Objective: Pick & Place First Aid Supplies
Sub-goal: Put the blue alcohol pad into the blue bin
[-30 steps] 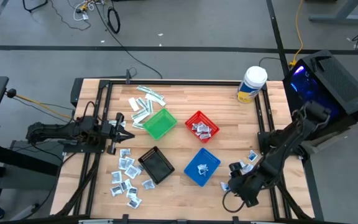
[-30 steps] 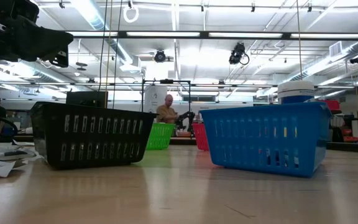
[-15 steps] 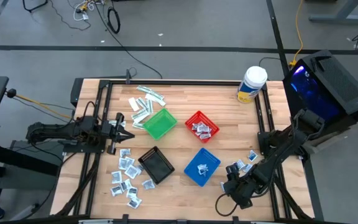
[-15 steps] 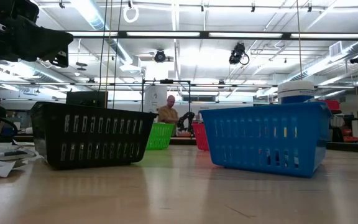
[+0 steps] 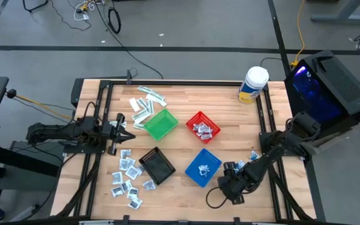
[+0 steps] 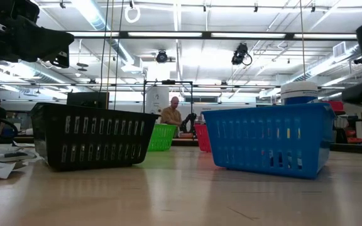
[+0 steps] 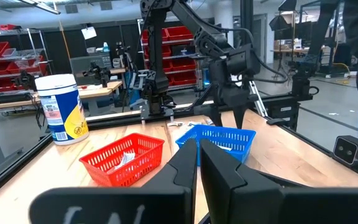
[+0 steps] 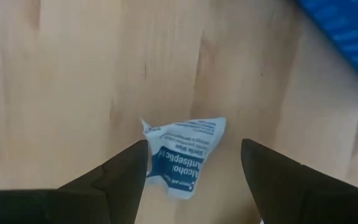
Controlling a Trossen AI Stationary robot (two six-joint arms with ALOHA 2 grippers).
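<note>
High view: you see the bench (image 5: 186, 94) from above, with four baskets near its middle and packets strewn on both sides.
Right gripper: your right gripper (image 8: 193, 163) is low over the bench near the right part of the front edge, just right of the blue basket (image 5: 202, 167); its fingers (image 8: 124, 168) are spread apart and grasp nothing.
Packet under it: a crumpled white-and-blue packet (image 8: 182, 151) lies flat on the wood between those fingers, and you cannot tell whether they touch it.
Left gripper: your left gripper (image 5: 125, 126) waits over the left edge, fingers pressed together and empty.
Other packets: a scatter of square packets (image 5: 127, 177) lies at the front left beside the black basket (image 5: 157, 165); long strips (image 5: 147, 100) lie toward the back, beside the green basket (image 5: 160, 124); a few more packets (image 5: 253, 156) lie near the right edge.
Filled baskets: the red basket (image 5: 202, 127) and the blue basket each hold some packets.
Tub: a white-lidded tub (image 5: 253, 84) stands at the back right corner.
</note>
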